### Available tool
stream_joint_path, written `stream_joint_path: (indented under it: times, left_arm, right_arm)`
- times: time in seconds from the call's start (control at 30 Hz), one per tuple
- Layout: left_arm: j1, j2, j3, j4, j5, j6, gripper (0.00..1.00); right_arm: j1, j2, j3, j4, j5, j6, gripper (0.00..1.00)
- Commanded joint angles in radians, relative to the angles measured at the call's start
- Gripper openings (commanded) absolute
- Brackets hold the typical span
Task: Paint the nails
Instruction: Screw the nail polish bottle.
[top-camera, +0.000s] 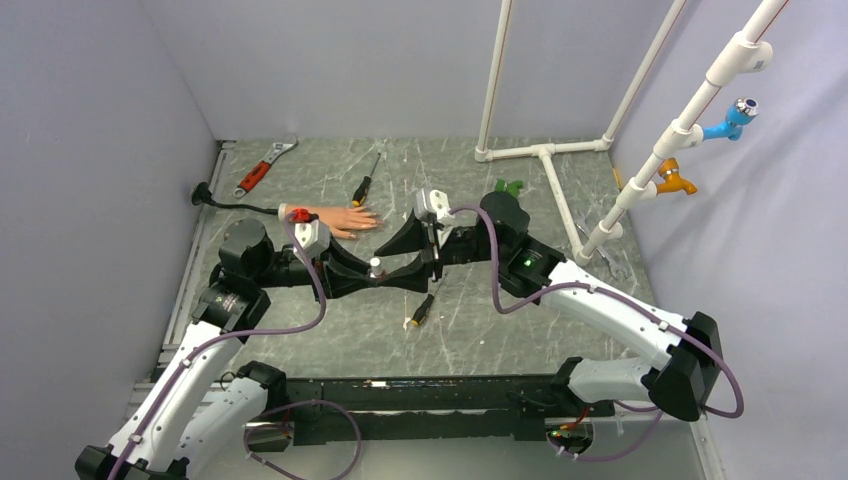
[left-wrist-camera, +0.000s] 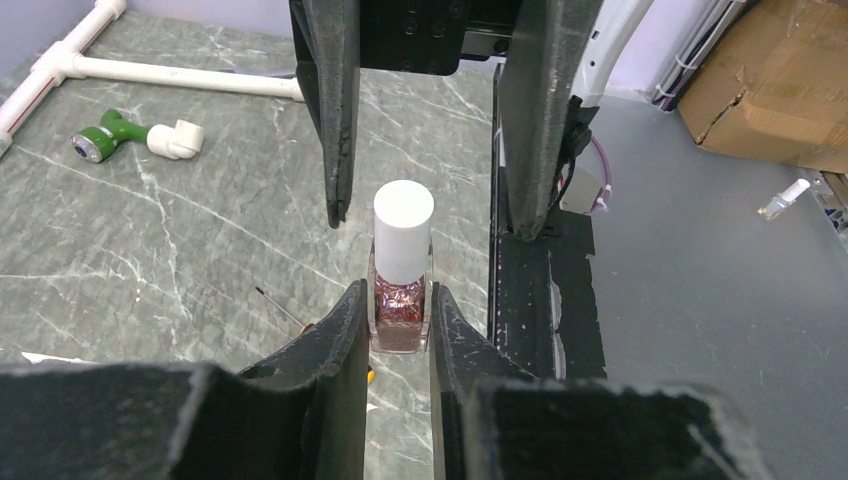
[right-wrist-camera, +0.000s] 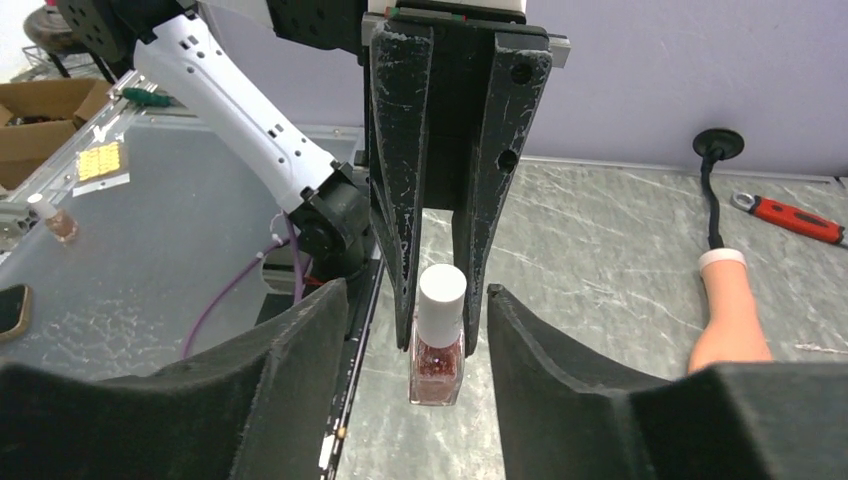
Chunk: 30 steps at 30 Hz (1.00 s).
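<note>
The left gripper (left-wrist-camera: 398, 295) sits closest, its fingers pinched tight on the glass body of the polish bottle (left-wrist-camera: 400, 310), which it holds upright over the middle of the bench (top-camera: 470, 345). The right gripper (right-wrist-camera: 418, 295) faces it, fingers apart on either side of the white cap (right-wrist-camera: 441, 290) and not touching it. I'd call this the uncapping step: next, those fingers must pinch the cap squarely and twist. The nails (top-camera: 372, 222) are too small to make out on the mannequin hand (top-camera: 345, 220), which lies toward the bench's far left. The top is grey and marbled, with a wrench (top-camera: 265, 165) in the far-left corner, a white pipe frame (top-camera: 545, 152) at far right, and lilac walls.
</note>
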Motion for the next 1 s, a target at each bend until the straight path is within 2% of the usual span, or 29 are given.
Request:
stream_joint_path:
  times: [0.0,0.27,0.8,0.87,0.97]
  left_arm:
    - [-0.008,-0.003,0.041,0.000,0.009,0.024,0.00]
    - [-0.008,-0.011,0.040,-0.005,-0.020,0.030,0.00]
    - [-0.008,-0.017,0.041,-0.013,-0.085,0.030,0.00]
    - [-0.008,-0.022,0.041,-0.022,-0.114,0.032,0.00]
    - [-0.008,-0.028,0.043,-0.041,-0.185,0.033,0.00]
  right_arm:
    - [-0.004,0.021,0.056,0.073,-0.045,0.034,0.53]
    - [-0.004,0.047,0.075,0.041,-0.043,0.021,0.34]
    - [-0.002,0.041,0.049,0.002,0.013,-0.001,0.08]
    - [0.003,0.039,0.049,-0.009,0.038,-0.008,0.05]
    - [0.036,0.036,0.050,-0.035,0.179,-0.038,0.00]
